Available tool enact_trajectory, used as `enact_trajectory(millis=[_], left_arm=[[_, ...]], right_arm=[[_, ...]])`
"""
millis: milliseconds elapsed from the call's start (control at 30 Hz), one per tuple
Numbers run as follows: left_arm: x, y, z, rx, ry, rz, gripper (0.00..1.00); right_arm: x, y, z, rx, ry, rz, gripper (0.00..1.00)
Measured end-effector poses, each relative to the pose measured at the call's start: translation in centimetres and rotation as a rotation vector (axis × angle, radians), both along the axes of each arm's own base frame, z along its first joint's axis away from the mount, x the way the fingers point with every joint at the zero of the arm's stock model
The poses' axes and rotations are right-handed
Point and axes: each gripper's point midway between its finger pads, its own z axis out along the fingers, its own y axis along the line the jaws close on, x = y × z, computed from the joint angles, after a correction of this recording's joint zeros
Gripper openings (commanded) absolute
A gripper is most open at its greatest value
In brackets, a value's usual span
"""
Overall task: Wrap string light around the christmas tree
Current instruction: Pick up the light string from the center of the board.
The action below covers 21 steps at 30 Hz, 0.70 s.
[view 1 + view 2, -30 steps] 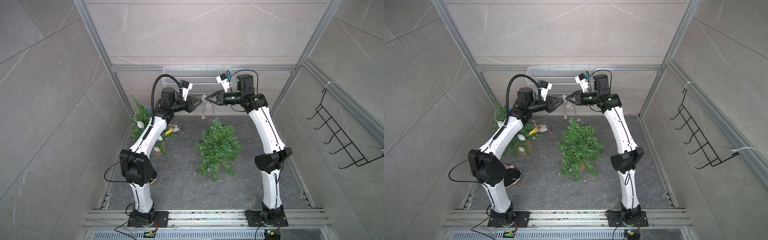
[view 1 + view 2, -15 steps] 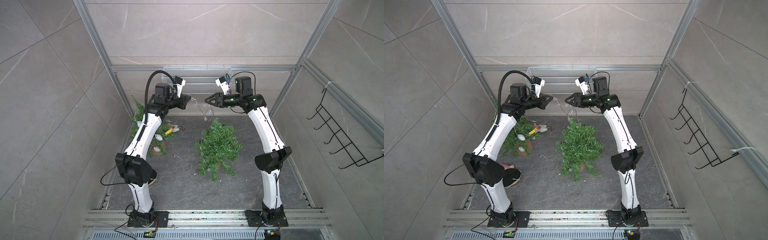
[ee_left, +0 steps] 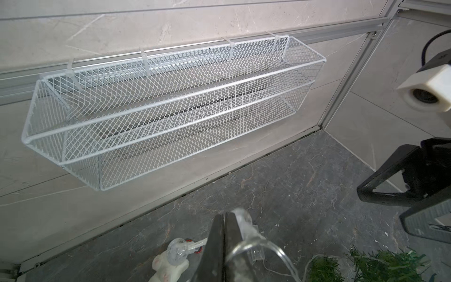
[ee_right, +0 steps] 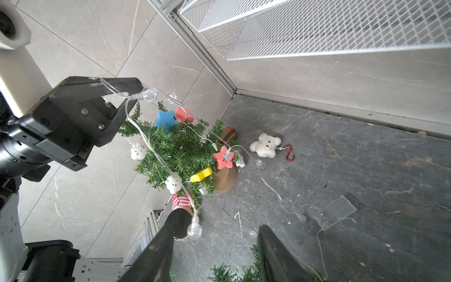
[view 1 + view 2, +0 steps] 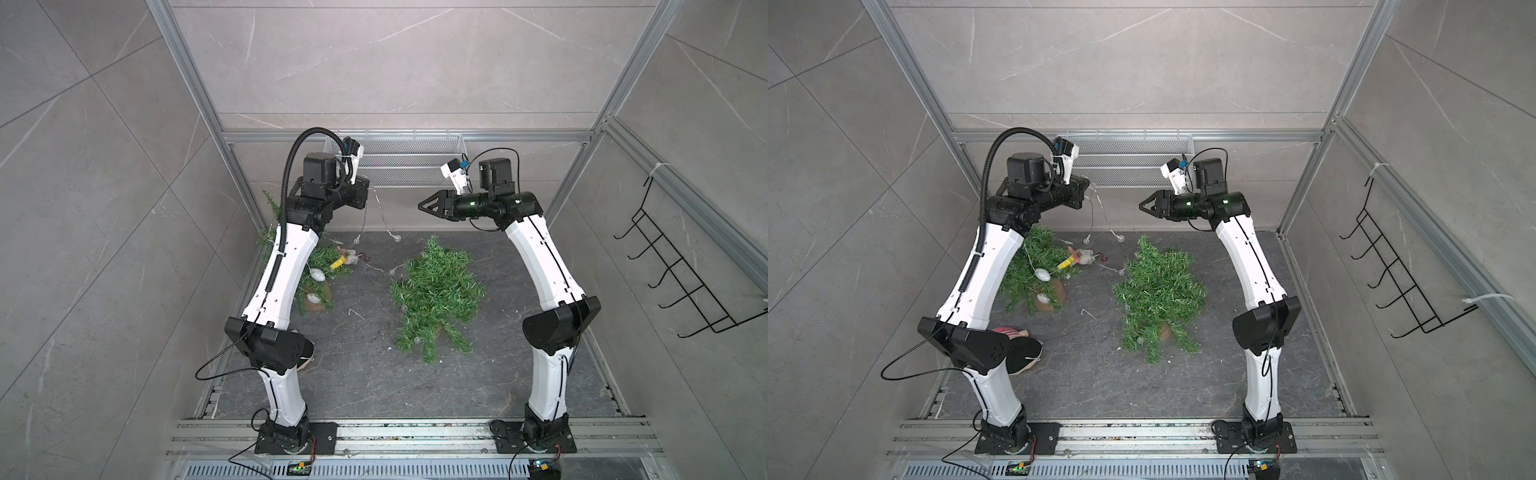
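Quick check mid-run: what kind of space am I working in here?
Probably a purpose-built robot test cell: aluminium frame around tiled panels, arm bases bolted to a front rail, and a mesh basket zip-tied to that frame.

No legible text anywhere, seemingly.

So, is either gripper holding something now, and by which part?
The left gripper is shut on the string light, pinching its clear wire right next to a bulb. The right gripper is open and holds nothing.
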Motion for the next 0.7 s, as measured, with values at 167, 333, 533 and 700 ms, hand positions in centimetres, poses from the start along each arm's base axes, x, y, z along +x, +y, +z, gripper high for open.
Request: enact_trajectory(millis=[167, 333, 533, 700], left_arm=[[-0.7, 0.1, 4.0, -0.005, -0.114, -0.015, 0.00], [-1.1, 0.2, 8.3, -0.006, -0.254, -0.021, 0.00], [-1.7, 0.0, 10.6, -0.024, -0.328, -0.044, 0.00], [-2.6, -0.7, 11.7, -0.037, -0.354, -0.074, 0.00]], right_arm=[[-1.0, -0.7, -0.6, -0.015, -0.001, -0.025, 0.58], [-2.2, -1.8, -1.4, -0.041, -0.005, -0.071, 0.58], [-4.5, -4.0, 1.4, -0.046, -0.085, -0.136, 0.58], [-6.2, -5.2, 3.4, -0.041, -0.148, -0.170, 0.58]])
